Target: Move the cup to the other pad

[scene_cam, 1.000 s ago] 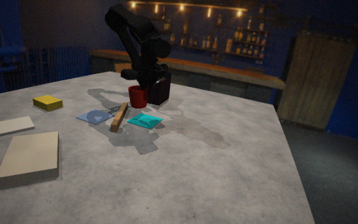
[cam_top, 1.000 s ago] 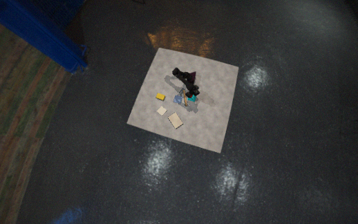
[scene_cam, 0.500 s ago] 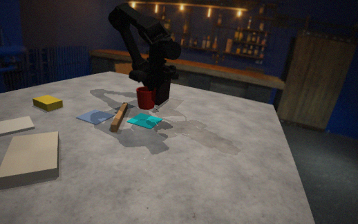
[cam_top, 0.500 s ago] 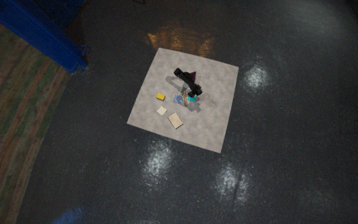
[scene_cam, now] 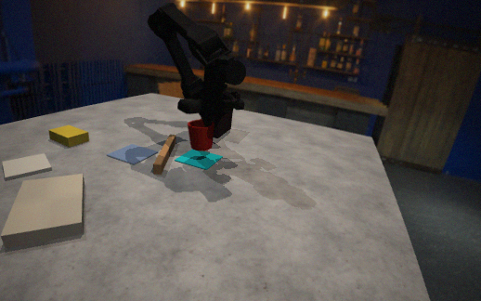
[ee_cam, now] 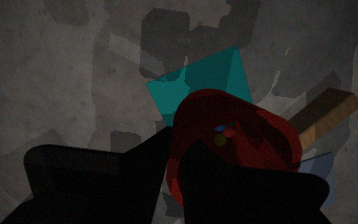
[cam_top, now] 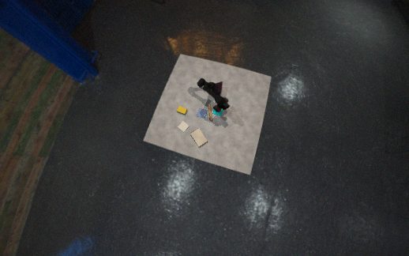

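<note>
A red cup (scene_cam: 199, 136) (ee_cam: 260, 150) is upright or nearly so, a little above the teal pad (scene_cam: 186, 159) (ee_cam: 215, 70). Several small marbles (ee_cam: 228, 132) lie inside it. My gripper (scene_cam: 207, 122) (ee_cam: 176, 133) is shut on the cup's wall, with one finger inside the cup and one outside. The cup hangs toward the pad's back part, and a shadow falls on the pad. The blue pad (cam_top: 201, 114) (scene_cam: 132, 153) (ee_cam: 320, 167) carries no cup. The underside of the cup is hidden in the wrist view.
A wooden bar (cam_top: 210, 112) (scene_cam: 164, 154) (ee_cam: 325, 112) lies between the two pads. A yellow block (cam_top: 181, 110) (scene_cam: 69, 135), a thin pale tile (cam_top: 183, 126) (scene_cam: 27, 165) and a larger beige slab (cam_top: 199, 137) (scene_cam: 48, 206) lie beyond the blue pad.
</note>
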{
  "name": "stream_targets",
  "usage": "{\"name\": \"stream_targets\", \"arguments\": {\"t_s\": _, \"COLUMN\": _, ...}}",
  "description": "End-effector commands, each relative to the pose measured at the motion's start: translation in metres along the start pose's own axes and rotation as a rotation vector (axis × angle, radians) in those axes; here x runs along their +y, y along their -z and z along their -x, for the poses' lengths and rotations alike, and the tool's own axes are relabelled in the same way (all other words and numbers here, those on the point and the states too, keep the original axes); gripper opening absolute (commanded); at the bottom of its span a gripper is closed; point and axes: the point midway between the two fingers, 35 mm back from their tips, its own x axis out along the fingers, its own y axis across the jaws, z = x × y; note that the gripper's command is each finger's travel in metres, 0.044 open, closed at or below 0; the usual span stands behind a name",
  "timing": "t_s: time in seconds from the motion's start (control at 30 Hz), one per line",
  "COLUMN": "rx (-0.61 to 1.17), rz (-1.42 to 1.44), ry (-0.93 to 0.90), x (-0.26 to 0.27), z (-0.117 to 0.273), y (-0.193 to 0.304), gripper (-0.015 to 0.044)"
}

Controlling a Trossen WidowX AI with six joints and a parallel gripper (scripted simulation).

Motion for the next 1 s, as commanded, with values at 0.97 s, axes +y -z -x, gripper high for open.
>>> {"name": "stream_targets", "arguments": {"t_s": 0.97, "rx": 0.002, "rz": 0.000, "ry": 0.001, "x": 0.000, "z": -0.028, "y": 0.001, "gripper": 0.0000}}
